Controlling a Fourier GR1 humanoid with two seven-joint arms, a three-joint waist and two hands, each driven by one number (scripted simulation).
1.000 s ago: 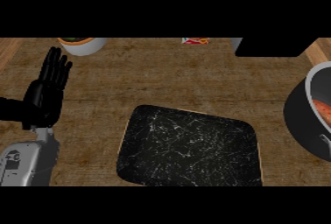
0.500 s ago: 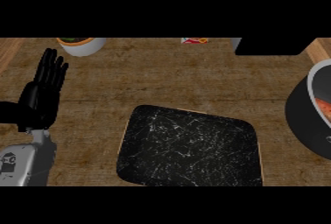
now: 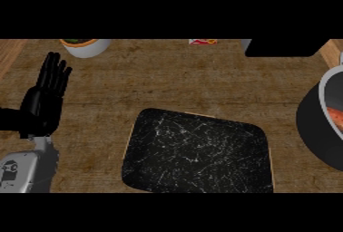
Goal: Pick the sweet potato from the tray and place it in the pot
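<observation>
A black speckled tray (image 3: 198, 154) lies in the middle of the wooden counter with nothing on it. At the right edge stands the dark pot (image 3: 320, 129), cut off by the frame; an orange-red sweet potato (image 3: 337, 117) shows inside it. My left hand (image 3: 44, 102) is at the far left, open with fingers straight and pointing up, well apart from the tray. The right hand does not show.
A white plant pot with an orange rim sits at the back left. A small red-and-white item (image 3: 203, 41) lies at the back centre, and a black box (image 3: 288, 47) stands at the back right.
The left hand has drifted slightly down and left. The tray stands as before, but the pot has turned slightly.
</observation>
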